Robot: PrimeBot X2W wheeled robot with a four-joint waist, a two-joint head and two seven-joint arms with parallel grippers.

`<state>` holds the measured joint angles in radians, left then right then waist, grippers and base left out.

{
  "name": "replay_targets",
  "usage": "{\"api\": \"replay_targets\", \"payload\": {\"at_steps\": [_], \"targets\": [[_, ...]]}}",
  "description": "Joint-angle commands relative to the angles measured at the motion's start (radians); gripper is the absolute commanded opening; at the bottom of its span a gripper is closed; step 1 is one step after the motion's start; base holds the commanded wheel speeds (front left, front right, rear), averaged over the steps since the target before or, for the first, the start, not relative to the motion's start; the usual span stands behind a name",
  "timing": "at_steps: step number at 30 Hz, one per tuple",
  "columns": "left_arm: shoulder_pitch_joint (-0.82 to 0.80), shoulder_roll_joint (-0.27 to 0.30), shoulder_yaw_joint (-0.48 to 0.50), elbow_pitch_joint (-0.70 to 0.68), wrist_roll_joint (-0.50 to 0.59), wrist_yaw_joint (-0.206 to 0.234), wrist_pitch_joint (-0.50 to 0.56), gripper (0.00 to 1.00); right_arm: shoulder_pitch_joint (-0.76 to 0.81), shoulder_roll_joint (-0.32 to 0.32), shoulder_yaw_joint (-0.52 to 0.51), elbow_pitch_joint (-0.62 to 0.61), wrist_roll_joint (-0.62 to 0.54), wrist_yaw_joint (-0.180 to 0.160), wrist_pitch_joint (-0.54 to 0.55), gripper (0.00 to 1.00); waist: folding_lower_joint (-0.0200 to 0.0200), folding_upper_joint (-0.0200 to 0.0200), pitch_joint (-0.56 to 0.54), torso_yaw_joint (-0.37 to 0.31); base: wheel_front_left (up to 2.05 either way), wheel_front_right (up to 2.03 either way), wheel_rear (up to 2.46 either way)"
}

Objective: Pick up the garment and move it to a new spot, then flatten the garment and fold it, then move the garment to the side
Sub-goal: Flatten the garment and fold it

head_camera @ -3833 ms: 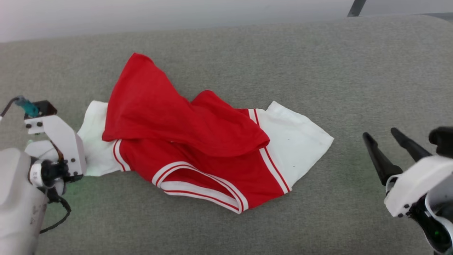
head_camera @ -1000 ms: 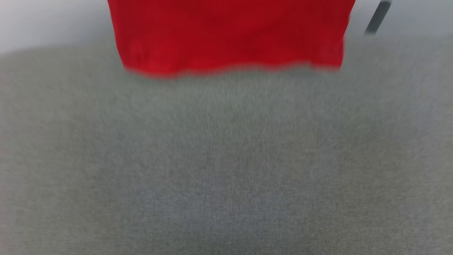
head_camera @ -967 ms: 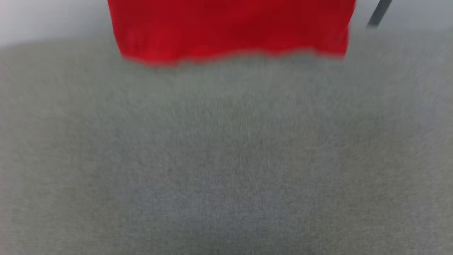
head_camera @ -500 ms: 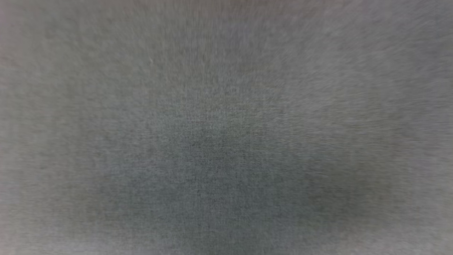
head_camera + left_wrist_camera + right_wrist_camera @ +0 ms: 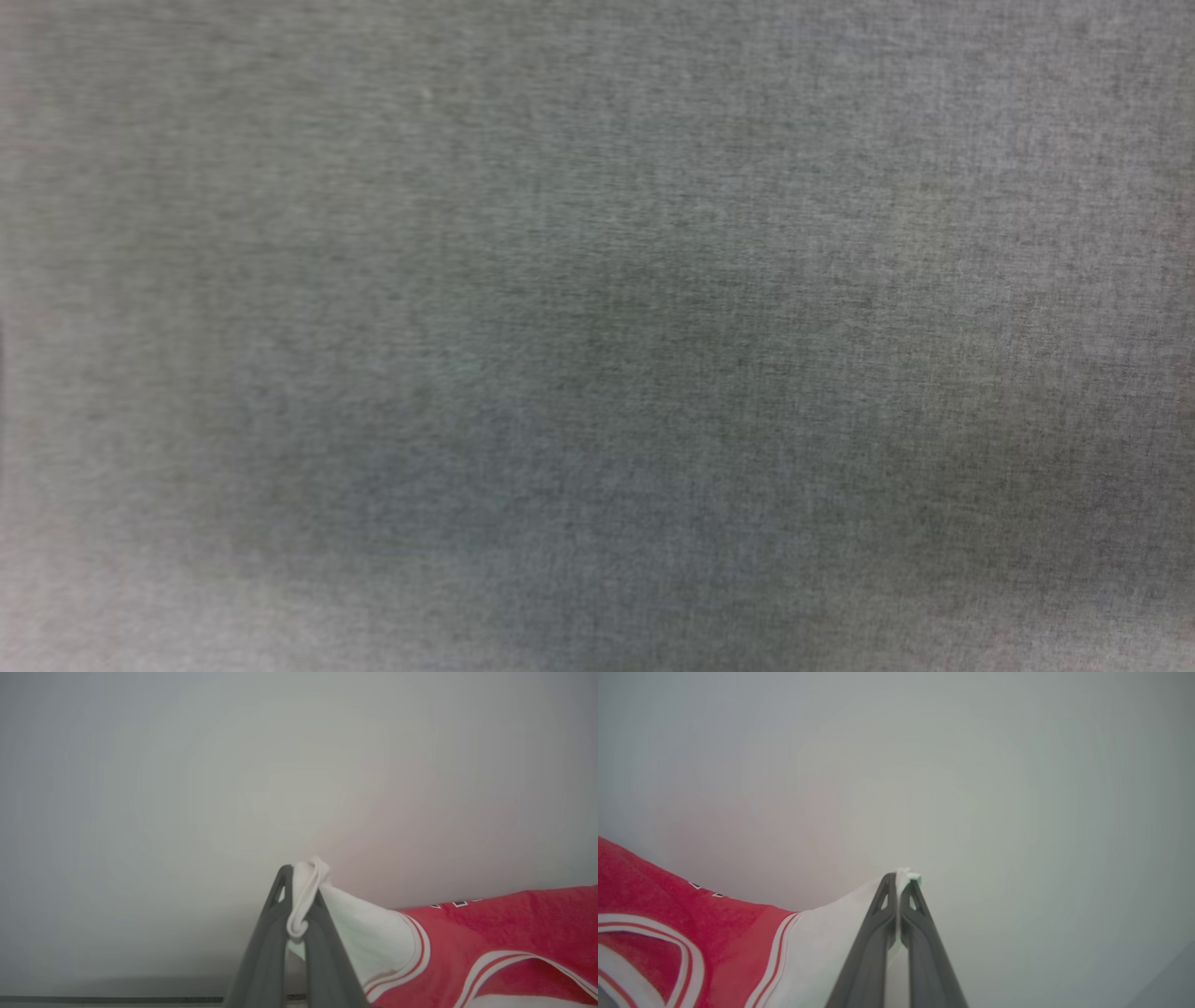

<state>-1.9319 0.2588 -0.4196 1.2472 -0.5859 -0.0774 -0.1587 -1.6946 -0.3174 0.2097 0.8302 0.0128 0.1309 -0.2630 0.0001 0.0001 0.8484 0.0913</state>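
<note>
The left gripper (image 5: 301, 896) pinches a bunched white sleeve edge of the soft red garment (image 5: 504, 924). The right gripper (image 5: 899, 889) pinches a white sleeve too. Fine-woven grey cloth (image 5: 597, 280) shows in the head view.

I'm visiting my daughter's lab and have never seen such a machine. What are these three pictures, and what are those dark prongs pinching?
This is a wheeled robot with two arms, each ending in a two-fingered pincer. One picture comes from a camera on its head, looking down at a blurred grey cloth surface. The other two come from cameras on its wrists, looking along the dark fingers. In the left wrist picture the left pincer is shut on a white sleeve of the garment, a red shirt with striped trim. In the right wrist picture the right pincer is shut on the white sleeve at the other end. So the shirt is held by both sleeves.
</note>
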Motion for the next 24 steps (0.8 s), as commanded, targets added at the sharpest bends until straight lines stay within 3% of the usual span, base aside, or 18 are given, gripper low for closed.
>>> {"api": "replay_targets", "payload": {"at_steps": [1,8,12,17,24], "targets": [[0.016,-0.003,0.005,0.003,-0.012,-0.005,0.002,0.00,0.002,-0.005,0.005,0.005,0.033,0.000,-0.002,0.00,-0.0001,-0.0001,-0.029,0.018,0.00,0.00,0.00],[0.149,0.007,0.016,0.030,-0.054,-0.025,0.093,0.00,0.093,-0.020,0.056,0.111,0.291,0.000,0.010,0.00,-0.0001,-0.0001,-0.181,0.022,0.00,0.00,0.00],[0.251,0.020,0.011,0.035,-0.069,-0.036,0.141,0.00,0.195,-0.067,0.123,0.107,0.444,0.000,0.081,0.00,-0.0001,-0.0001,-0.293,0.018,0.00,0.00,0.00],[0.397,0.032,0.001,0.038,-0.090,-0.046,0.190,0.00,0.381,-0.148,0.235,0.006,0.630,0.000,0.204,0.00,-0.0001,-0.0001,-0.439,0.010,0.00,0.00,0.00],[0.659,0.040,-0.048,-0.025,-0.117,-0.053,0.235,0.00,0.698,-0.304,0.398,-0.236,0.823,-0.001,0.373,0.00,-0.0001,-0.0001,-0.622,0.000,0.00,0.00,0.00]]}}
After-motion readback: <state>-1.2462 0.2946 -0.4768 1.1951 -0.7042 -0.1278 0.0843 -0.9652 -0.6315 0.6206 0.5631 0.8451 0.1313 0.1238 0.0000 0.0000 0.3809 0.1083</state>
